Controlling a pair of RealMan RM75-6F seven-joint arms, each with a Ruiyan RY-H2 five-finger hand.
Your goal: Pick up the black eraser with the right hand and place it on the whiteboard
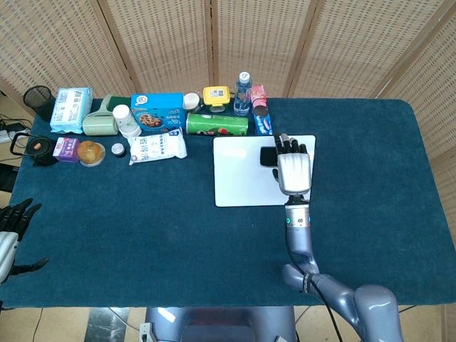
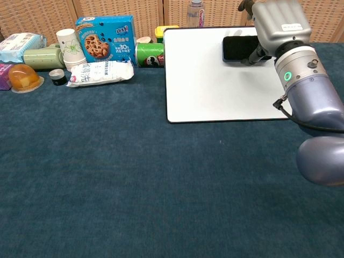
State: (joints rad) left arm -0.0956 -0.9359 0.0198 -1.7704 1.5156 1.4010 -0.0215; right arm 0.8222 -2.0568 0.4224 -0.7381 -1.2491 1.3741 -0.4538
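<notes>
The black eraser (image 1: 268,156) (image 2: 239,48) is over the far right part of the whiteboard (image 1: 242,182) (image 2: 215,86), close to or on its surface. My right hand (image 1: 293,167) (image 2: 277,24) is at the eraser's right end and is letting go of it. Whether the eraser touches the board cannot be told. My left hand (image 1: 11,239) hangs off the table's near left corner with its fingers apart, holding nothing.
A row of goods lines the back left: tissue pack (image 1: 71,108), cookie box (image 1: 157,112) (image 2: 105,35), green can (image 1: 217,124), white packet (image 1: 158,147), paper cup (image 2: 70,45), bottle (image 1: 243,92), jelly cup (image 2: 22,78). Blue cloth (image 1: 142,228) covers the table.
</notes>
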